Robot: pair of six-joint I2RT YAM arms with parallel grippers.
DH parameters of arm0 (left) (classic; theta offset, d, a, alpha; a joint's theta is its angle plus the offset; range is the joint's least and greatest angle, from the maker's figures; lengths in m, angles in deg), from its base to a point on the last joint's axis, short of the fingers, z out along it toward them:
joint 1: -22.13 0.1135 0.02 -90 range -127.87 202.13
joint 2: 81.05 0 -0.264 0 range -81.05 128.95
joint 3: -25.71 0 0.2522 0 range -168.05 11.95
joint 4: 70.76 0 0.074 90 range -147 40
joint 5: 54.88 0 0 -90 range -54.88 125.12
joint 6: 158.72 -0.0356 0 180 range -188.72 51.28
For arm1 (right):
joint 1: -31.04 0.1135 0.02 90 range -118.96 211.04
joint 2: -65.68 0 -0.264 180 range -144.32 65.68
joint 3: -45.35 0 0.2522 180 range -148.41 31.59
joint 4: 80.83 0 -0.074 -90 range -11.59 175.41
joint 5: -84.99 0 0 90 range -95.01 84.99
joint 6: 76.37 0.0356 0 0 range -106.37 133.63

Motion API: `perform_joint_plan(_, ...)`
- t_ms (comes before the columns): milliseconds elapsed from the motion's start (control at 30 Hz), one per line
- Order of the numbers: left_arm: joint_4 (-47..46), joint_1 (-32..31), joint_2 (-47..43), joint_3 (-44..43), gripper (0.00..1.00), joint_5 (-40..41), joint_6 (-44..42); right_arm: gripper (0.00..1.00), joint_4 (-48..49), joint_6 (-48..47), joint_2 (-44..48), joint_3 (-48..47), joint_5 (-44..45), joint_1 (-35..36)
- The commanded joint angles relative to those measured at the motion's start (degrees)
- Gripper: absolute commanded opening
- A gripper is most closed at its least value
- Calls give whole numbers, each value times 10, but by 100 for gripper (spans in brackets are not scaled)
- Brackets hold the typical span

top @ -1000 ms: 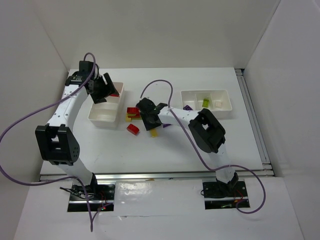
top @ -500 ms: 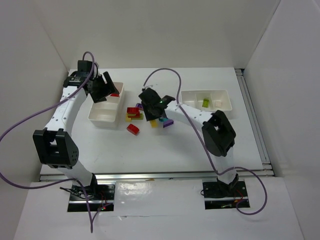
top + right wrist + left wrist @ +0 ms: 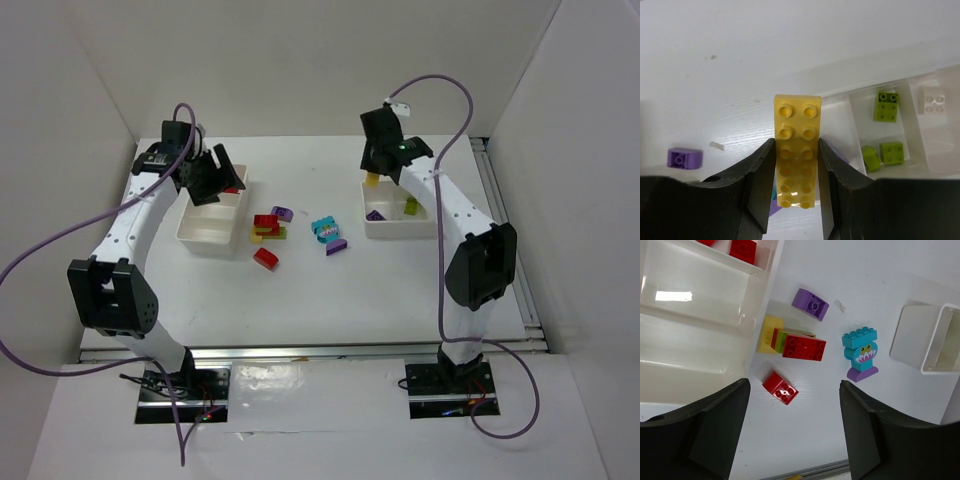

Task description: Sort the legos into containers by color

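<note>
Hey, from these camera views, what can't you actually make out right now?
Left container, far compartment: the left gripper covers it in the top view, and the left wrist view's top edge crops it, so the number of red legos is unclear.
Right container, right end: the right arm hides it in the top view, and the right wrist view's edge crops it.
Its left-end compartment: mostly behind the yellow lego and right gripper.

The right gripper (image 3: 796, 150), gone from the middle of the table (image 3: 300, 300), now holds a yellow brick (image 3: 797, 117) over the right tray's (image 3: 400, 232) left end.
</note>
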Motion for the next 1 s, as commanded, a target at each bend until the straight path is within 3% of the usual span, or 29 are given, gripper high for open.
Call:
perform_joint_plan(0,-5,-14,1,-16,83,-11,3,21,-36,23,-5,16,-1,-10)
perform_joint_plan(333,0,-37,12,-23,83,-5,-3,25,-10,35,7,107,-13,-28)
perform_joint_plan(700,17,-59,17,-29,83,11,-13,26,22,35,6,135,-25,-33)
perform_joint_plan(767,23,-64,17,-29,84,16,-13,32,28,35,0,135,-25,-33)
perform_joint_plan(833,30,-64,17,-29,84,16,-19,51,28,35,-6,135,-25,-33)
perform_joint_plan(867,30,-70,17,-29,85,21,-26,65,28,35,-6,127,-25,-33)
perform_joint_plan(967,35,-75,17,-23,87,27,-31,78,28,29,-12,112,-25,-33)
